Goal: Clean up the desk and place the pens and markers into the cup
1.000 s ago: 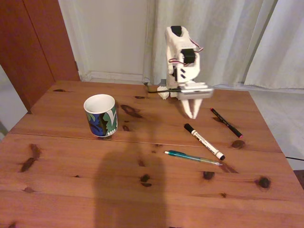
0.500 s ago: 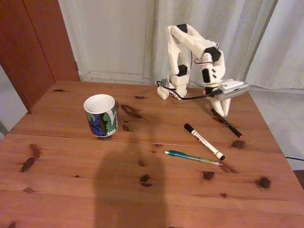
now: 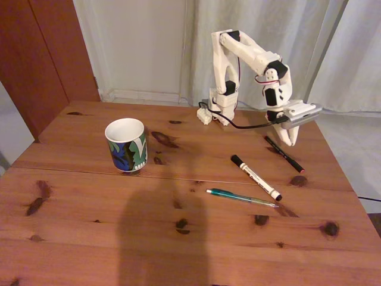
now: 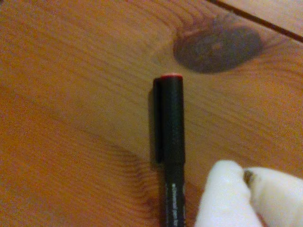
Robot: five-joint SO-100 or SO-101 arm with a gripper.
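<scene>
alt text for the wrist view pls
A slim black pen with a red-tipped cap lies on the reddish-brown pine desk, cap end pointing away from the camera toward a dark knot. The white gripper's fingers sit just right of it, low in frame.

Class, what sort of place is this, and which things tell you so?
Probably a room at home: a pine table, pale curtains behind it, and a patterned cup beside pens.

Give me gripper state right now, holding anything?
Gripper: hovering beside the slim black pen with red-pink end, not gripping it; it is shut.
</scene>
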